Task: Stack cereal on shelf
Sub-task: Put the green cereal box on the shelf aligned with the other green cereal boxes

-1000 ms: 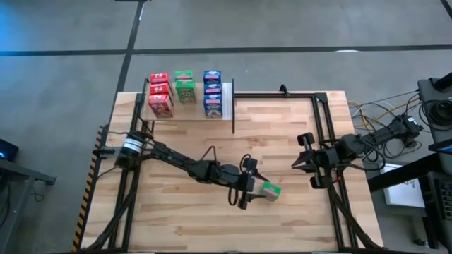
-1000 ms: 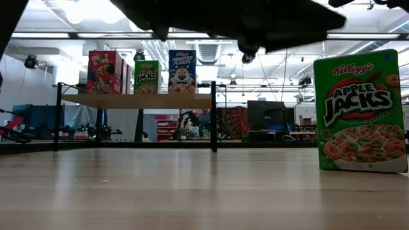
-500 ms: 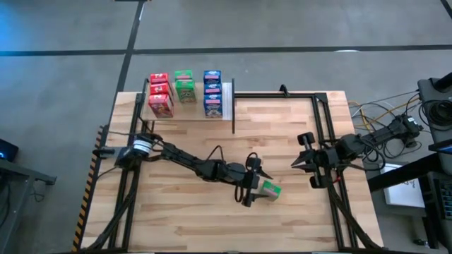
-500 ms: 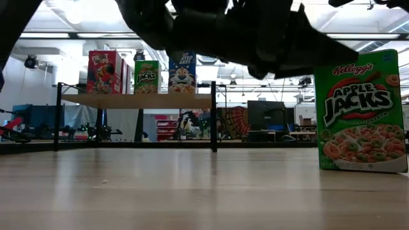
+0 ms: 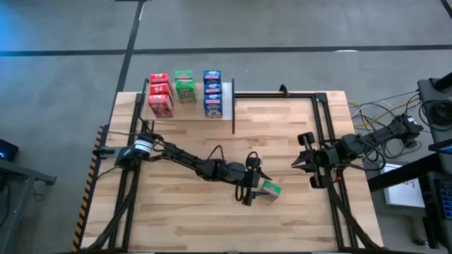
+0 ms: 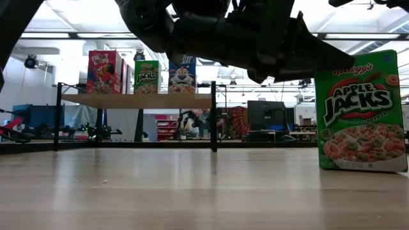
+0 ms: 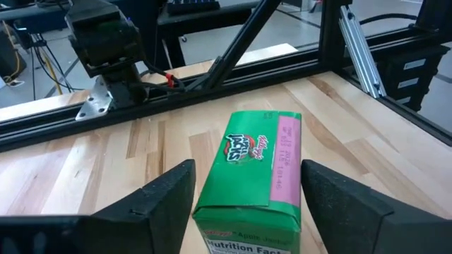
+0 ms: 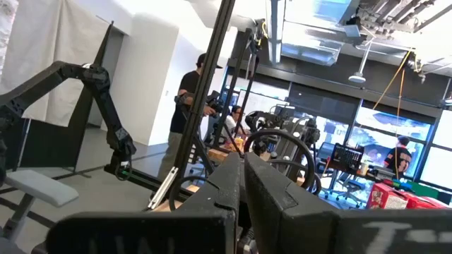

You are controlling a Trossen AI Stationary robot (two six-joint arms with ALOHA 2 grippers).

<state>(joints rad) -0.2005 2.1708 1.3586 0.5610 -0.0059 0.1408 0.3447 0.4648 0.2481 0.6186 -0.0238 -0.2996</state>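
Observation:
A green cereal box (image 7: 253, 173) stands upright on its bottom on the table (image 5: 198, 219), right of centre; it also shows in the low view (image 6: 361, 112). My left gripper (image 7: 251, 204) is open, its two fingers (image 7: 169, 194) standing one on either side of the box's top; I cannot tell whether they touch it. The shelf (image 5: 224, 106) stands at the table's far left with red (image 5: 159, 94), green (image 5: 185, 86) and blue (image 5: 212, 92) cereal boxes on it. My right gripper (image 5: 300, 164) waits shut at the table's right side, raised.
A black metal frame (image 5: 321, 106) runs along the table's far and right edges. The shelf's black uprights (image 6: 213, 115) stand at the far left. Bare wood lies between the green box and the shelf. People and equipment show in the room beyond.
My left gripper has sunk and gone a little toward the table's right edge, bringing its fingers around the green box. The box has stayed where it was.

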